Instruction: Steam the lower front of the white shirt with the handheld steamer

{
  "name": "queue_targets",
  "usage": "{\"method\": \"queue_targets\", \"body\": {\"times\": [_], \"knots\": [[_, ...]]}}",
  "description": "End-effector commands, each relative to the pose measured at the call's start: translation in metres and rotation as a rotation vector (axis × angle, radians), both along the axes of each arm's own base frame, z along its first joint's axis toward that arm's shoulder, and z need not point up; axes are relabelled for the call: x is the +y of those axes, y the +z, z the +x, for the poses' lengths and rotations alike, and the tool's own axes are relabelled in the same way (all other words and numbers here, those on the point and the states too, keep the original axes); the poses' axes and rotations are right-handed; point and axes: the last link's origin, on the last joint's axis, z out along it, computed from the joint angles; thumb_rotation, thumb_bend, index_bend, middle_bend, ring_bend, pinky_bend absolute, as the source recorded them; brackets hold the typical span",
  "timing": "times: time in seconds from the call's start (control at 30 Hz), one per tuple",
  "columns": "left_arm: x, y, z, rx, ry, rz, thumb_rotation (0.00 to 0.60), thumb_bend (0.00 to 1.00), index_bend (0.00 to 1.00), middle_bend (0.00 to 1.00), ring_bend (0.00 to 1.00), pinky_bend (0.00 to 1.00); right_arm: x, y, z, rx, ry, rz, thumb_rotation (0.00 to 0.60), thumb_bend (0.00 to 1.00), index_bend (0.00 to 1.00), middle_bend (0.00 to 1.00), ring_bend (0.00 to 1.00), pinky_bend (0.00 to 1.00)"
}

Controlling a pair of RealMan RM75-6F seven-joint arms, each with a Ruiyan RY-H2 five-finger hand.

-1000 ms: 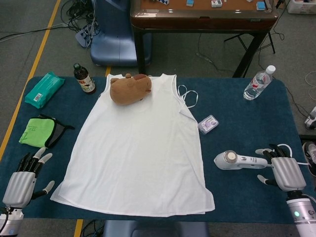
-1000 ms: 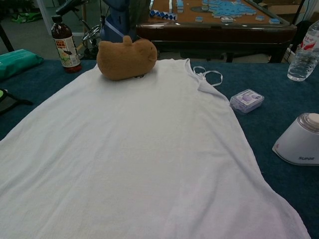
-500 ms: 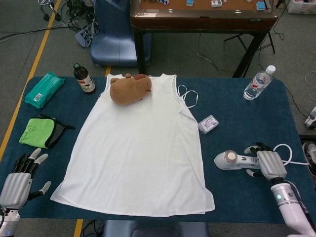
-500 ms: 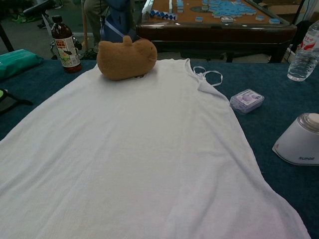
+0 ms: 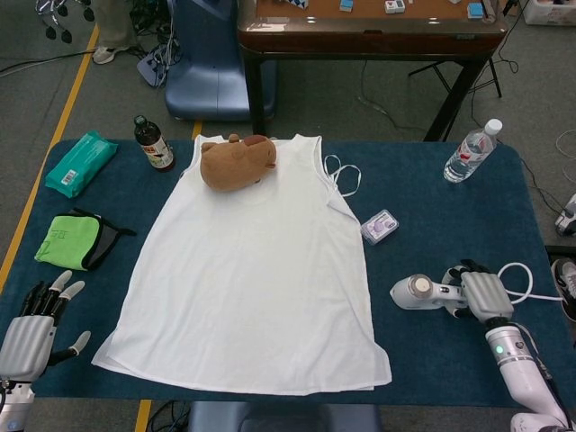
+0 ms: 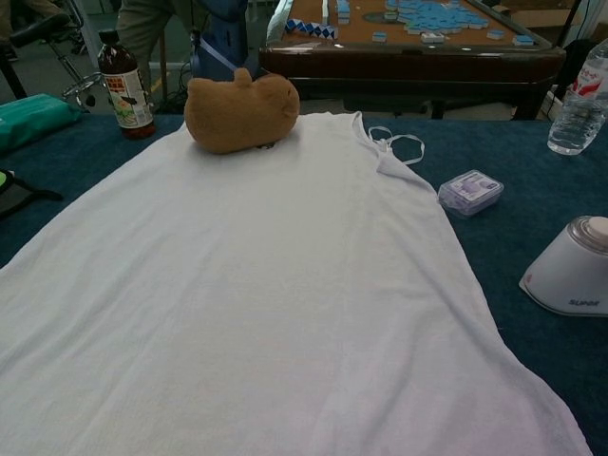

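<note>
Now the white shirt (image 5: pixel 247 270) lies flat and face-up across the blue table (image 5: pixel 432 189), hem toward the robot, and it serves as the landmark for everything else. Its lower front is bare cloth and unsteamed as far as one can judge; a brown plush toy (image 5: pixel 236 162) sits on the collar end, far from the hem.

What has changed is on the shirt's right side. The handheld steamer (image 5: pixel 423 291) lies on the table just beyond the shirt's lower right edge, head toward the cloth, and it has not shifted. The right hand (image 5: pixel 481 292) has moved — a second ago it hovered right at the handle's far end, and it has since slid in toward the shirt until it covers the handle. Its fingers seem to curl around the handle, though whether they actually clamp it cannot be told from above; the chest view shows only the steamer's white head.

Off the shirt's lower left corner, the left hand (image 5: pixel 34 326) has stayed nearly still, fingers spread, holding nothing.

So the grasp looks about to close — the lift and sweep over the hem remain to be done.
</note>
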Motion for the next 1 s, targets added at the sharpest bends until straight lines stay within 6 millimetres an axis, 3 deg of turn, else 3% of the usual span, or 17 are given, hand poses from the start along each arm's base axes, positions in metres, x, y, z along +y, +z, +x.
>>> {"method": "queue_targets", "body": {"times": [0.03,0.33,0.5,0.7,1.0], "knots": [[0.000,0.000,0.000,0.001,0.001,0.000,0.600,0.22,0.15,0.05,0.08,0.00,-0.002,-0.003,0.000,-0.003,-0.001,0.006,0.600,0.30,0.48,0.37,0.15,0.20],[-0.002,0.002,-0.002,0.005,0.009,0.007,0.600,0.22,0.15,0.05,0.08,0.00,-0.007,-0.010,0.000,-0.007,-0.002,0.013,0.600,0.41,0.55,0.44,0.22,0.20],[-0.002,0.002,-0.002,0.004,0.009,0.006,0.600,0.22,0.15,0.05,0.08,0.00,-0.008,-0.012,0.000,-0.016,-0.002,0.012,0.600,0.48,0.61,0.53,0.32,0.23],[-0.002,0.002,-0.002,0.004,0.011,0.006,0.600,0.22,0.15,0.05,0.08,0.00,-0.011,-0.010,-0.001,-0.030,-0.004,-0.012,0.600,0.53,0.74,0.64,0.45,0.32],[-0.001,0.003,-0.002,0.009,0.009,0.009,0.600,0.22,0.15,0.05,0.08,0.00,-0.015,-0.014,-0.002,-0.113,0.011,-0.038,0.600,0.55,0.87,0.82,0.73,0.58]]}}
